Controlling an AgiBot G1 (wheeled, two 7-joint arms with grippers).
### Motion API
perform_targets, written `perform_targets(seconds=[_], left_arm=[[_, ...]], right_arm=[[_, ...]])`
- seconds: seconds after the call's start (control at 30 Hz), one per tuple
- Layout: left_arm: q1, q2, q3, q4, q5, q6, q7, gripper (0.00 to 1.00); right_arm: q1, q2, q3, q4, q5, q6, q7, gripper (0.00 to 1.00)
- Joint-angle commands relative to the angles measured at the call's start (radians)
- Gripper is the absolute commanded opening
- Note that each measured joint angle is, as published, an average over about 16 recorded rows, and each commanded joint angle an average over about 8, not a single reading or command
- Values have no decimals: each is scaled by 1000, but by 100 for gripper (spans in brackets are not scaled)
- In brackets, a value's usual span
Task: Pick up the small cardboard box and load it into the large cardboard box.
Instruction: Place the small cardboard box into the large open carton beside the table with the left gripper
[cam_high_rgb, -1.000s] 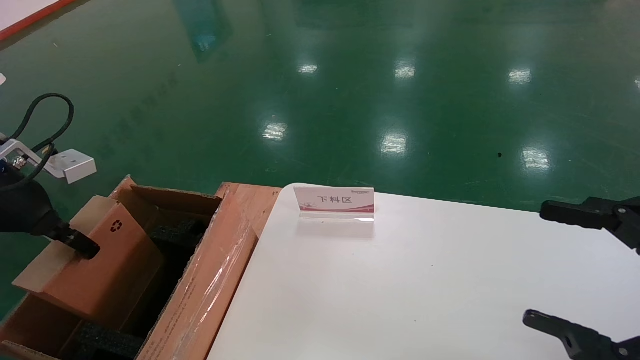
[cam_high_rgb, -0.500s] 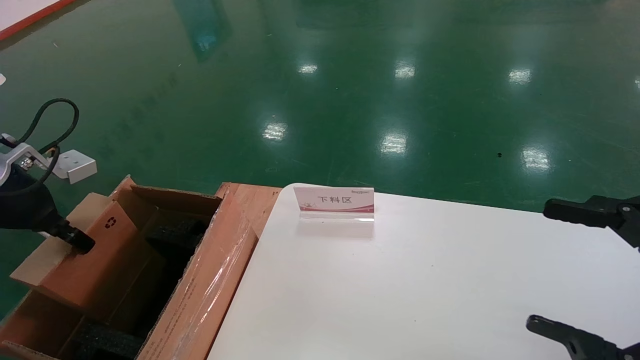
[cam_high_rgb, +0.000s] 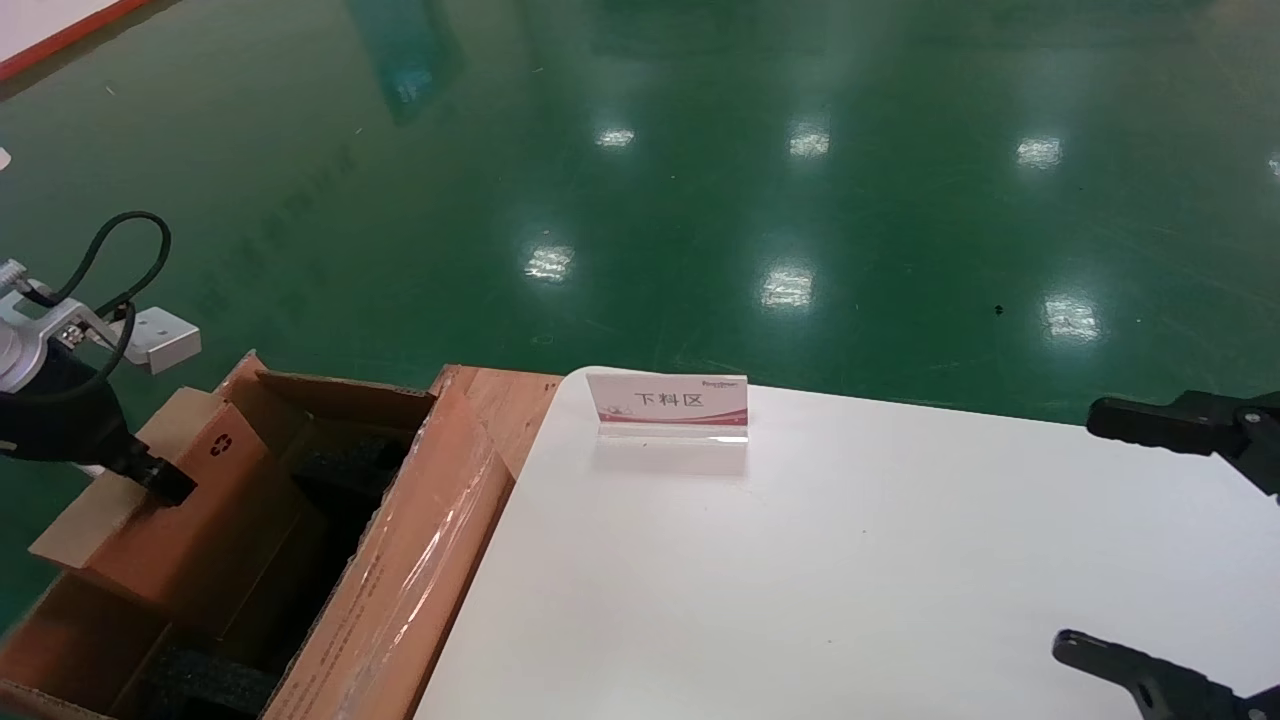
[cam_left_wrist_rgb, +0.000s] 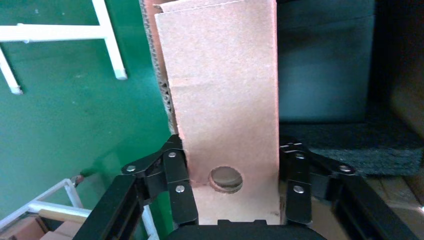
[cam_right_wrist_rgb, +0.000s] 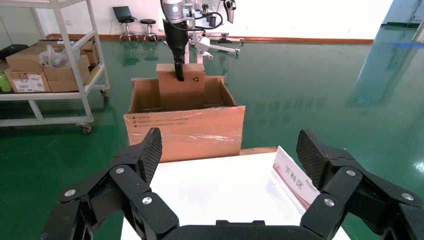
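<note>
The left gripper (cam_left_wrist_rgb: 231, 187) pinches the small cardboard box (cam_left_wrist_rgb: 222, 95) across its narrow tan edge, one finger (cam_left_wrist_rgb: 176, 185) pressed to each broad face, with the round hole in that edge sitting just between them near the palm. In the head view the left gripper (cam_high_rgb: 160, 482) grips the same small cardboard box (cam_high_rgb: 190, 510) at its upper edge, the black recycling symbol just beyond the fingertip on the pinkish-brown face. The box stands tilted and partly sunk inside the large cardboard box (cam_high_rgb: 400, 560), its lower part below the carton's rim and its top still above it. Beneath and beside the gripped box, black foam blocks (cam_left_wrist_rgb: 350, 145) lie inside the carton. The carton's long flap, covered in glossy clear tape, rises on the side of the gripper toward the white table (cam_high_rgb: 850, 560). Well away from the left gripper, the right gripper (cam_right_wrist_rgb: 227, 150) hovers over that table with its fingers spread wide and nothing between them. A small sign card (cam_high_rgb: 668, 404) stands on the table's far edge, between the two grippers and nearer the carton.
</note>
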Motion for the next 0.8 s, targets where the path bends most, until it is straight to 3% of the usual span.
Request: perform_targets(seconds=[0.03, 0.8], left_arm=[[12, 2, 1, 7, 2, -11, -2, 0], [217, 53, -9, 125, -65, -93, -7, 0]], right_arm=[[0, 0, 0, 0, 0, 0, 0, 100], [0, 1, -1, 0, 1, 1, -1, 100]])
